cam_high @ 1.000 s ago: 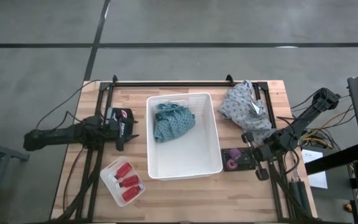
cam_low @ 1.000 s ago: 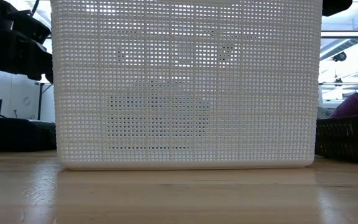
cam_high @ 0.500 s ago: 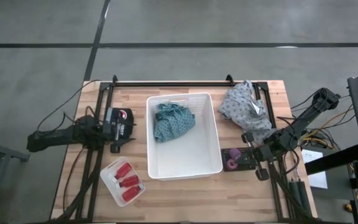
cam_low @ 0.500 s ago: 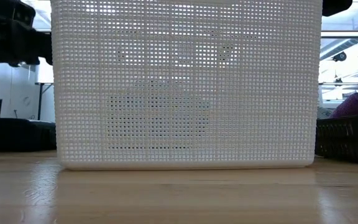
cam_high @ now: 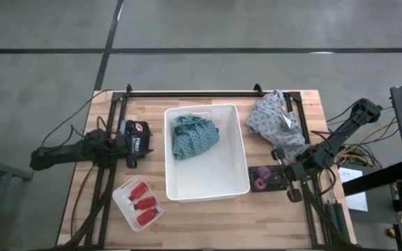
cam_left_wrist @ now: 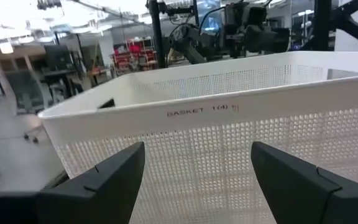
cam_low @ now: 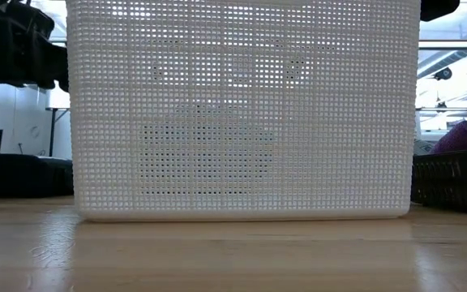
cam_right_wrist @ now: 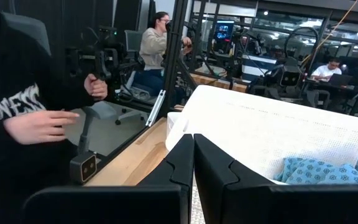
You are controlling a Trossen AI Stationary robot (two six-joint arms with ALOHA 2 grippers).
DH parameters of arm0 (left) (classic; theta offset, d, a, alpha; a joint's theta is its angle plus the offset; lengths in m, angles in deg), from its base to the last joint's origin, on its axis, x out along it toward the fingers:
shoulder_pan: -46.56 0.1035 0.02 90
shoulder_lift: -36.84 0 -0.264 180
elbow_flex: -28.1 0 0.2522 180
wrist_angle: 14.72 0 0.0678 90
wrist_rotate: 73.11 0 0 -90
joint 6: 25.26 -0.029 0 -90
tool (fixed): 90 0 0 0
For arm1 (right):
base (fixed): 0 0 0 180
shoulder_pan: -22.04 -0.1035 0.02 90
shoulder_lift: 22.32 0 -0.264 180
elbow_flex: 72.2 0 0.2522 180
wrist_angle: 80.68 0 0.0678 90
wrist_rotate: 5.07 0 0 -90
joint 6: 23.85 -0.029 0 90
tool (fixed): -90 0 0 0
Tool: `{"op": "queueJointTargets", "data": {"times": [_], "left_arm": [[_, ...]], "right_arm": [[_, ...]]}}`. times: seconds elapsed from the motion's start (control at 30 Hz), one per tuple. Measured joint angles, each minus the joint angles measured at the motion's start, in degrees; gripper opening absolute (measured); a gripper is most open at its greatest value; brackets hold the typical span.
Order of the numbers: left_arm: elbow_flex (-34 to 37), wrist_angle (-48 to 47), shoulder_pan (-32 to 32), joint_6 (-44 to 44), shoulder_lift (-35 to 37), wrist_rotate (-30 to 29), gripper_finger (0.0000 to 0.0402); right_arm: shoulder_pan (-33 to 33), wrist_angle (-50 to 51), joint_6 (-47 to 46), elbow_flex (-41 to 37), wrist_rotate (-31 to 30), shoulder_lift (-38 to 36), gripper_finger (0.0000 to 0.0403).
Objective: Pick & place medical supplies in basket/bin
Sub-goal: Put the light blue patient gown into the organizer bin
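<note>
The mesh-walled white basket point(cam_low: 242, 113) fills the low view, blurring the teal cloth point(cam_high: 194, 136) inside; left gripper point(cam_left_wrist: 194, 180) gapes, right gripper point(cam_right_wrist: 193, 162) is pressed together.

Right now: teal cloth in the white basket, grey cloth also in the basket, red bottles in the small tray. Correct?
Not quite. The high view shows the grey cloth lying on the table beside the white basket, not in it. The teal cloth is inside, and the red bottles sit in the small tray.

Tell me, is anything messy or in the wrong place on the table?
Nothing is spilled or broken. The grey cloth lies bunched at the table's back right corner, outside the white basket, while the teal cloth is already inside. The small tray of red bottles sits slightly askew.
</note>
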Motion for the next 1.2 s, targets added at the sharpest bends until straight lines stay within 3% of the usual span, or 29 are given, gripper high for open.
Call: {"op": "queueJointTargets", "data": {"times": [0.63, 0.77, 0.97, 1.2], "left_arm": [[-0.04, 4.63, 0.00, 0.54, 0.00, -4.00, 0.0299], [-0.04, 2.18, 0.00, -3.93, 0.00, -5.17, 0.0299], [-0.04, -4.01, 0.00, -4.10, -0.14, -5.16, 0.0299], [-0.17, -4.70, 0.00, -4.05, -0.57, -4.90, 0.0299]], "right_arm": [[0.01, 0.00, 0.00, 0.00, -0.01, -0.01, 0.0008], [0.01, 0.00, 0.01, 0.00, -0.01, 0.00, 0.0008], [0.00, 0.00, 0.02, 0.00, 0.00, 0.00, 0.0008], [0.01, -0.03, 0.02, 0.00, 0.00, 0.00, 0.0008]]}}
